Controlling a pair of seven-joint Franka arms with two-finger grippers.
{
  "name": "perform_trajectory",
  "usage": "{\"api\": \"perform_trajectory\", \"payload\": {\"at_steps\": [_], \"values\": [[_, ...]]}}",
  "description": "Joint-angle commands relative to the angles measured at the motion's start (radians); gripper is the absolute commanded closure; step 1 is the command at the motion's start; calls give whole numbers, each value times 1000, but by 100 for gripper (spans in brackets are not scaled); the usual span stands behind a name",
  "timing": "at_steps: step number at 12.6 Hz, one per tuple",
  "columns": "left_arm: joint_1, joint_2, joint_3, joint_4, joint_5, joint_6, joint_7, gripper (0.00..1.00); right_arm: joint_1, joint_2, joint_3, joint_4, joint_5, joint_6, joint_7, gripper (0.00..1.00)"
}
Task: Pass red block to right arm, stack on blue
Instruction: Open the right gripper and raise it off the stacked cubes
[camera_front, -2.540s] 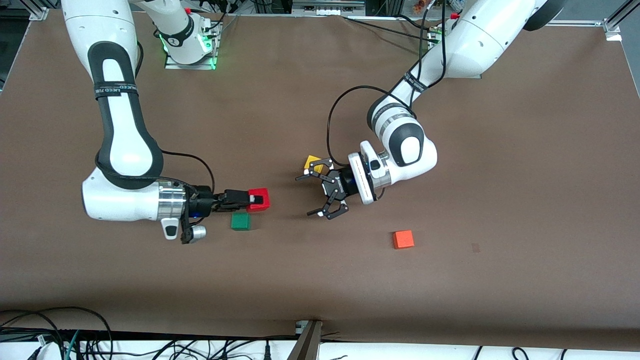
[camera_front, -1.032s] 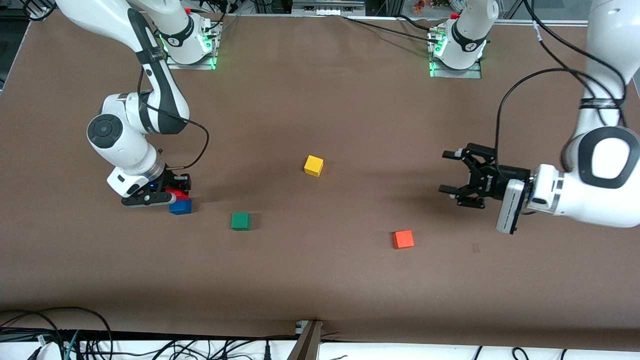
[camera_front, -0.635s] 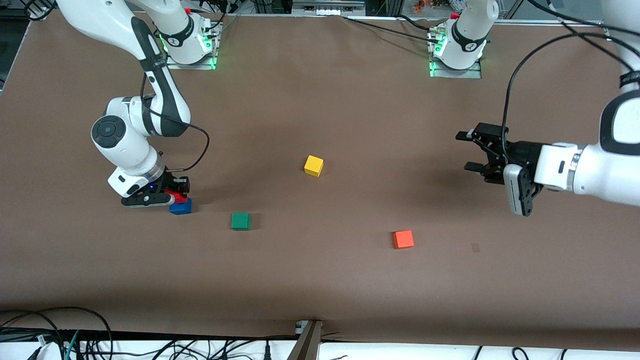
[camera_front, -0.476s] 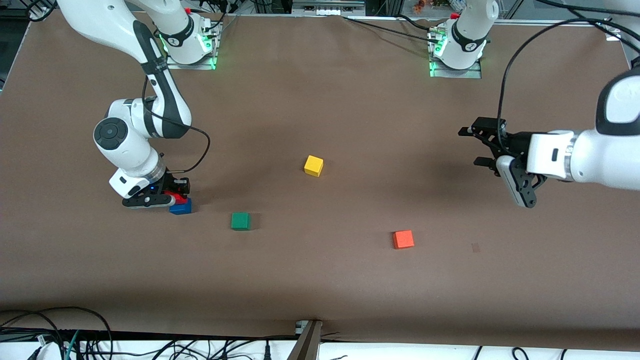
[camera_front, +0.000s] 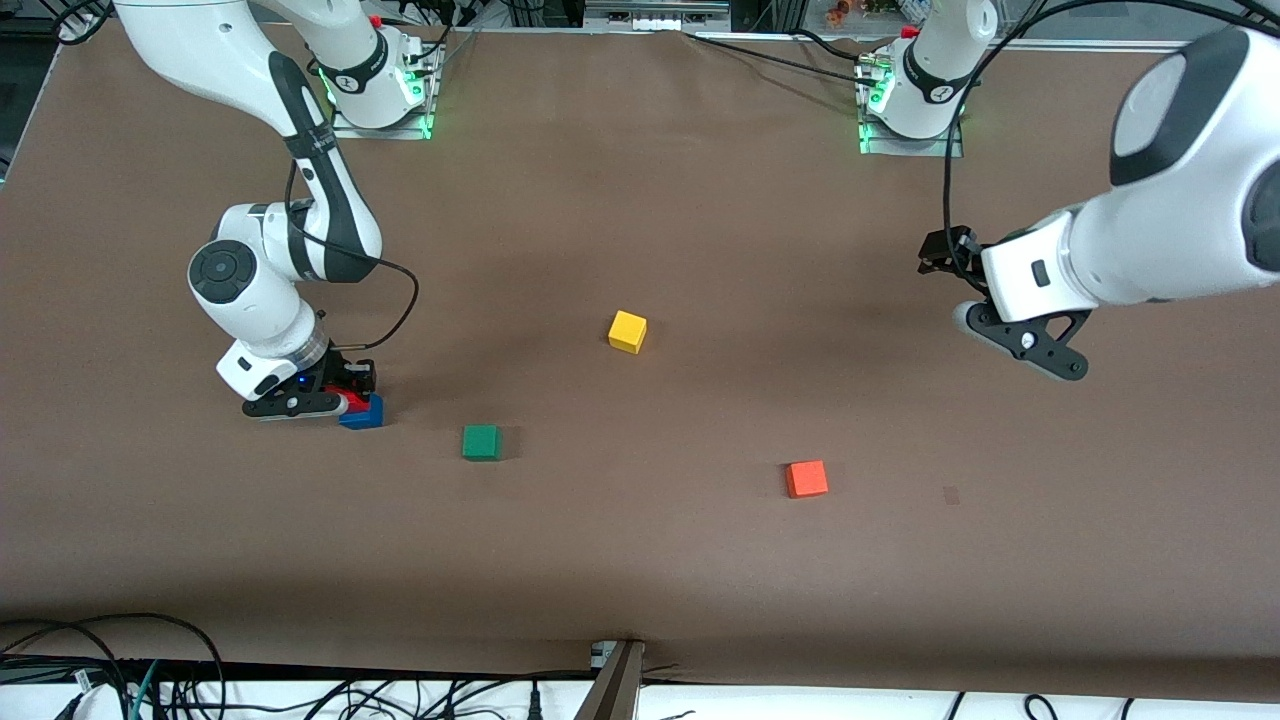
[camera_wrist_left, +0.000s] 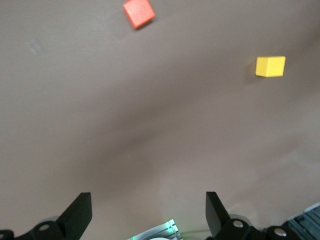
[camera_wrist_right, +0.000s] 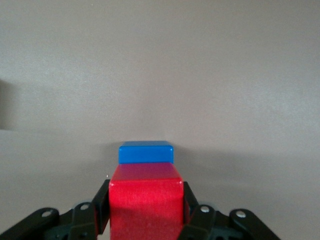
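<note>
While gripped, red block (camera_wrist_right: 145, 200) between right gripper (camera_wrist_right: 145, 212) fingers

red block (camera_wrist_right: 145, 200): lower part cut off | blue block (camera_wrist_right: 146, 152): mostly hidden under it

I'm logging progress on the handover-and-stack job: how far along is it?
Done: the handover, since the right gripper holds the red block in its jaws while the left gripper is open and empty over the left arm's end of the table. In hand: placing the red block on the blue block; whether it rests on it is unclear. Left: release it and withdraw.
</note>
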Motion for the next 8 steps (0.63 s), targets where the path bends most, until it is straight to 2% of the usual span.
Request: {"api": "perform_trajectory", "payload": {"at_steps": [1, 2, 3, 4, 5, 6, 8], "values": [[1, -65, 4, -60, 32, 48, -136, 0, -2, 1, -11, -4, -14, 15, -30, 100], [3, -105, 5, -108, 32, 92, -147, 0, -2, 1, -11, -3, -14, 15, -30, 100], [3, -169, 5, -205, 32, 169, -158, 0, -2, 2, -11, 0, -14, 15, -30, 94], [4, -253, 7, -338, 31, 273, -168, 0, -2, 4, -11, 6, -14, 15, -30, 61], [4, -325, 7, -460, 29, 373, -168, 0, -2, 8, -11, 16, -14, 15, -30, 3], [6, -370, 10, -520, 23, 410, -168, 0, -2, 7, -9, 29, -13, 13, -30, 0], [13, -386, 11, -512, 18, 375, -142, 0, -2, 7, -9, 65, -13, -5, -35, 0]]}}
